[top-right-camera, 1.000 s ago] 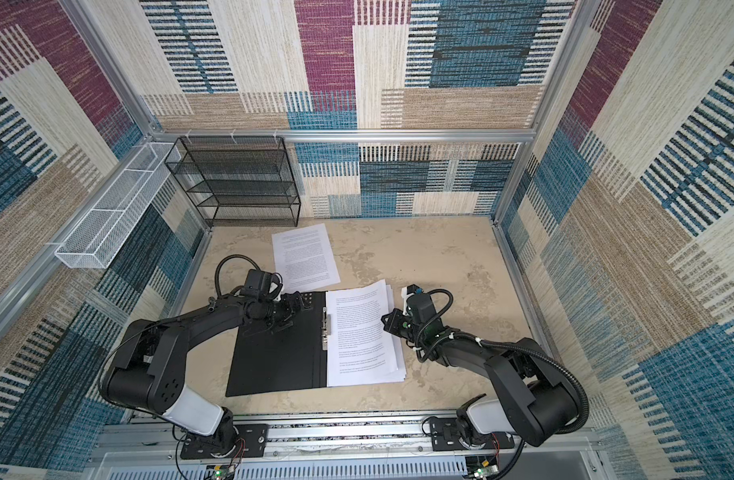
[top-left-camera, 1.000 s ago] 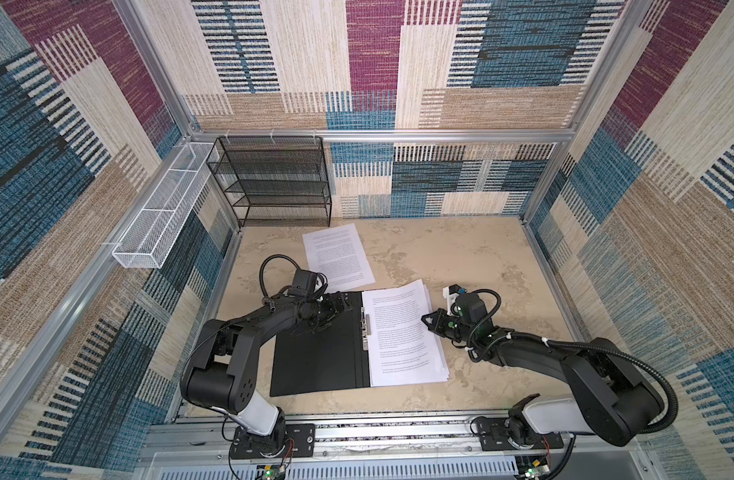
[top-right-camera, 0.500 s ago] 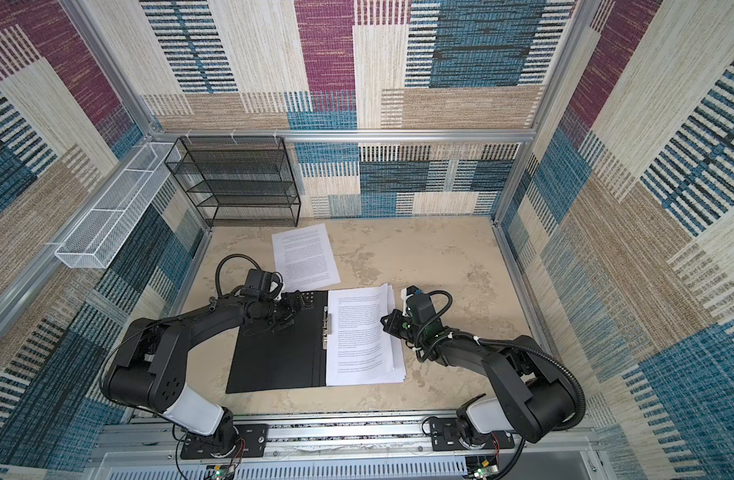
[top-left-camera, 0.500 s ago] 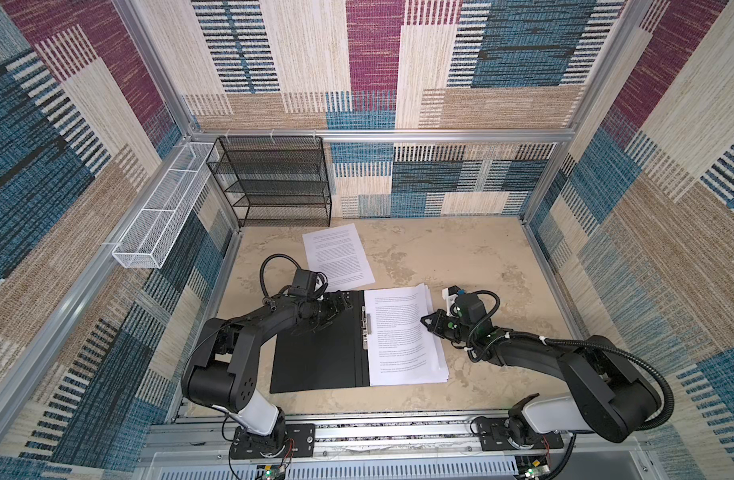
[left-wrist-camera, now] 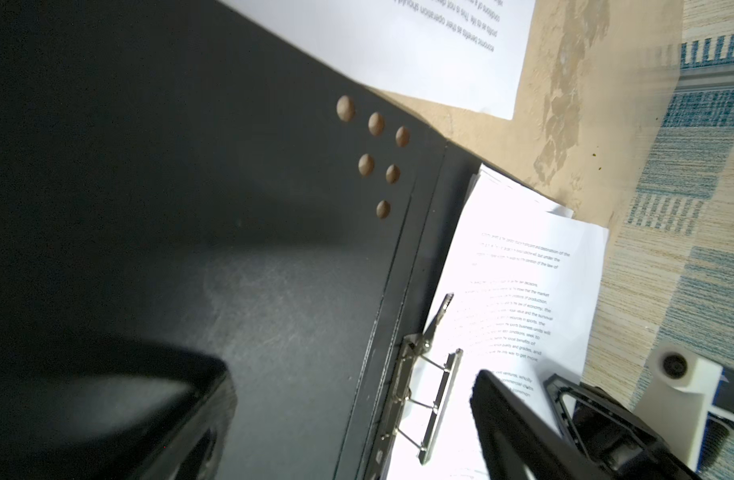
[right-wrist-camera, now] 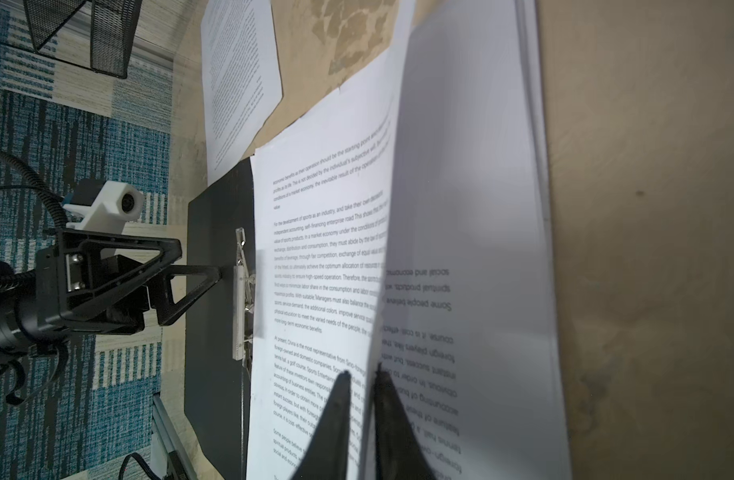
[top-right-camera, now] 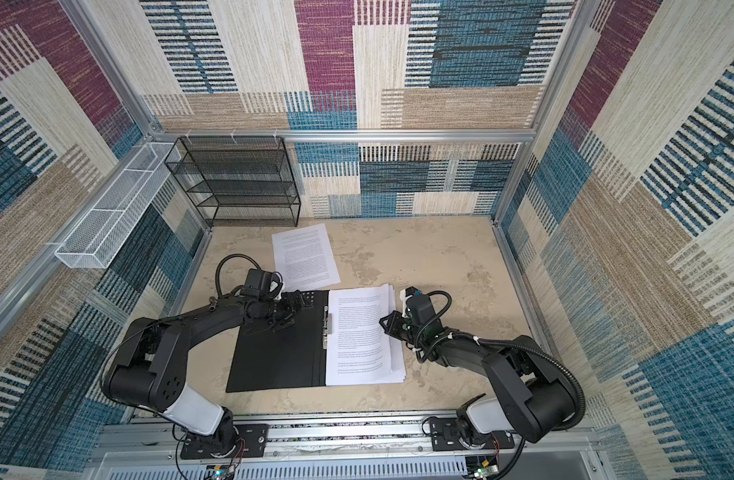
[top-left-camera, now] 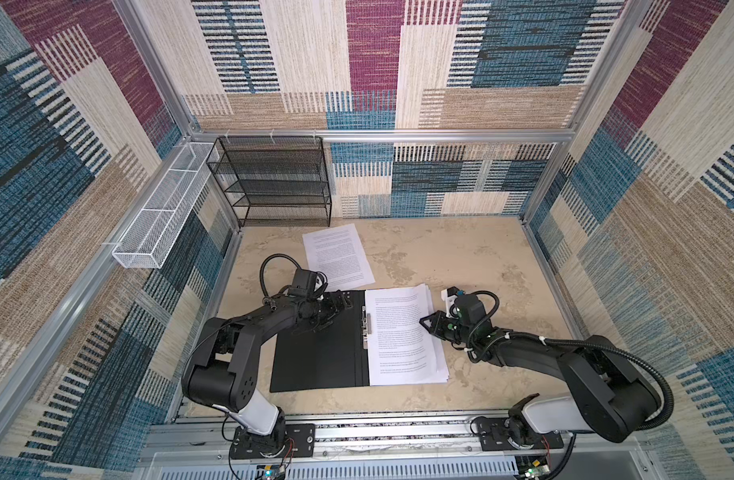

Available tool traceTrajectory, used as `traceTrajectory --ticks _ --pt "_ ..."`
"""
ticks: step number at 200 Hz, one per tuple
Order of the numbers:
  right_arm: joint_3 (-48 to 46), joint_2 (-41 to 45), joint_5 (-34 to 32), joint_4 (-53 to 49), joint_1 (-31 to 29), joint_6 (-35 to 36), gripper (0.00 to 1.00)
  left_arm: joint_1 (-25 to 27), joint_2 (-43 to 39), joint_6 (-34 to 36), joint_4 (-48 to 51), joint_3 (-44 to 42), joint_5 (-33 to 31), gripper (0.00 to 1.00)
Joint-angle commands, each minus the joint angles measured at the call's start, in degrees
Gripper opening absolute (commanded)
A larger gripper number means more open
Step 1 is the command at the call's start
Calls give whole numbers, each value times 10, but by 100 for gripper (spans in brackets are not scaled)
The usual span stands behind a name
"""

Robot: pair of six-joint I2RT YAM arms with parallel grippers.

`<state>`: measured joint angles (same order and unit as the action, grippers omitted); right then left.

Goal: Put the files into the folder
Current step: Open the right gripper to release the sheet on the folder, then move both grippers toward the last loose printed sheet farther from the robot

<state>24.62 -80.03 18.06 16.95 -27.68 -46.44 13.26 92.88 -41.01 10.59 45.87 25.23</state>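
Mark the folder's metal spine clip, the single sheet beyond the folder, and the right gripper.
spine clip (top-left-camera: 367,328), in a top view, middle of its bar.
single sheet (top-left-camera: 338,257), in a top view, centre of the page.
right gripper (right-wrist-camera: 362,371), right wrist view, midway between fingertips.

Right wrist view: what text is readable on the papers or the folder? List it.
"For the development of sports as an industry" – top sheet in the folder.
"At present, China is the most representative" – same sheet.
"Some people believe" – sheet beneath, upside down.
Print on the loose sheet: too small to read.
On the folder itself: none visible.
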Motion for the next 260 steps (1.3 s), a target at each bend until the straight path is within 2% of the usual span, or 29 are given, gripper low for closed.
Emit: traceTrajectory --ticks 1,29,48,79,108,136,170,203,232,260 --pt "-3 5 1 21 -1 -2 34 0 18 -3 110 -15 -77 93" --pt "-3 34 -23 -3 -1 -2 56 0 19 -3 102 -14 -66 93" --pt "2 66 -65 -40 -1 -8 71 0 19 -6 90 -15 -43 93" --pt "23 99 -142 -105 0 0 85 1 -5 -10 92 -12 -35 93" --pt "68 79 -166 -115 0 37 100 2 -43 -12 106 16 -14 93" --pt "128 24 -136 -88 1 83 100 4 -71 -8 125 60 -22 93" --pt "234 -77 -78 -78 1 130 100 2 -43 -10 143 156 -67 93" --pt "362 -199 -5 -87 1 164 100 -9 53 -13 145 272 -113 93" --pt "450 -278 27 -106 2 179 100 -24 148 14 135 366 -155 93" --pt "479 -303 49 -104 10 176 100 -51 241 42 159 451 -134 93"
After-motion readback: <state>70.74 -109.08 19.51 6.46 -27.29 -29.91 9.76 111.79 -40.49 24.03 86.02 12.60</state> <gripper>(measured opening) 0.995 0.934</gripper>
